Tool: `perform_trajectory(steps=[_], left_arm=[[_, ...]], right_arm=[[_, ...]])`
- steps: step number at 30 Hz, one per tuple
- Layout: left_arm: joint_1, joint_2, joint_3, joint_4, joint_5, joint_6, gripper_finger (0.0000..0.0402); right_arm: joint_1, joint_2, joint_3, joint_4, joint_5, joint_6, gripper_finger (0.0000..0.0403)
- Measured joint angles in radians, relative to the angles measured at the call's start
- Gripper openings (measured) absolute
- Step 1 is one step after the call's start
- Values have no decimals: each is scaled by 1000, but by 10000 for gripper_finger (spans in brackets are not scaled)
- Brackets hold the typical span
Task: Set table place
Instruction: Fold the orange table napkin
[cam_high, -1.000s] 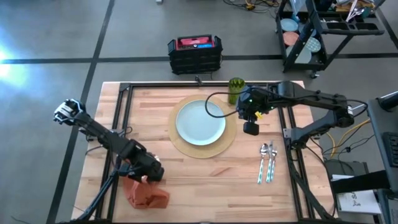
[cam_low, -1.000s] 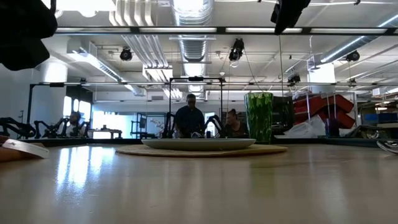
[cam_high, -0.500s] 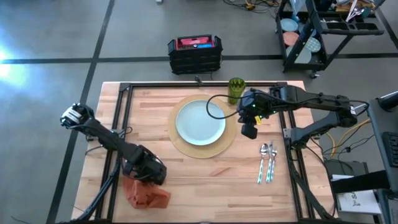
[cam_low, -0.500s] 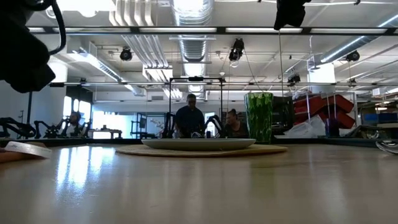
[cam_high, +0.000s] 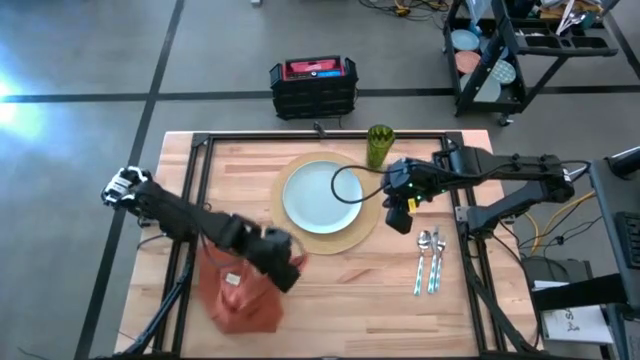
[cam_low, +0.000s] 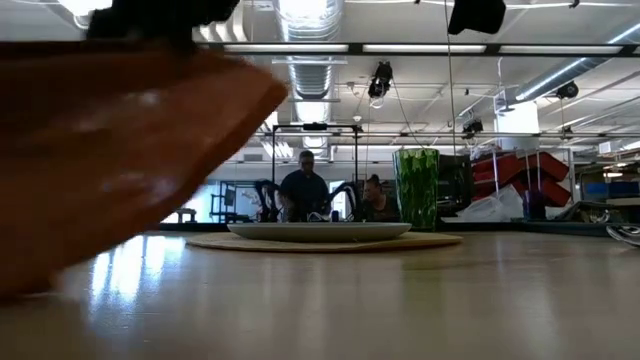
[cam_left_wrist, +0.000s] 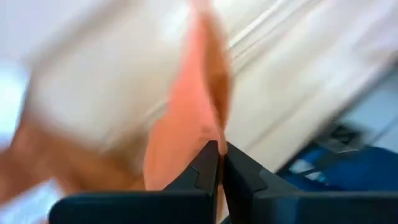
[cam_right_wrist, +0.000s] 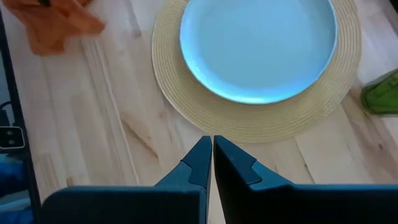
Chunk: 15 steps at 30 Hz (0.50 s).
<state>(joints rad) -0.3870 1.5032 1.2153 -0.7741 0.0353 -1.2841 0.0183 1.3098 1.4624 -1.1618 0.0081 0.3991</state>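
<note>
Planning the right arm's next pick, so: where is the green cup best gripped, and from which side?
Grip the green cup across its upper wall from above or from the right gripper's side. It stands upright beside the placemat, and its far side faces the table edge.

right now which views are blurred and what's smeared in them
Left wrist view: heavy motion blur, the orange cloth napkin streaked above the shut left end effector. Low view: the same napkin is a soft smear close to the lens. High and right wrist views are sharp.
</note>
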Motion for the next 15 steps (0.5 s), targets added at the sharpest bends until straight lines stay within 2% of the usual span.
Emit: perform_trajectory(steps=[4, 8, 11, 15], left_arm=[[74, -1, 190, -77, -154, 186, 0], [121, -1, 337, -163, -233, 284, 0], [131, -1, 392, -227, -263, 311, 0], [132, 1, 400, -255, -273, 313, 0]], right_arm=[[37, 0, -1, -8, 28, 28, 2], [79, 0, -13, -30, 54, 74, 2], [137, -1, -30, -54, 117, 101, 2], [225, -11, -117, -9, 236, 133, 2]])
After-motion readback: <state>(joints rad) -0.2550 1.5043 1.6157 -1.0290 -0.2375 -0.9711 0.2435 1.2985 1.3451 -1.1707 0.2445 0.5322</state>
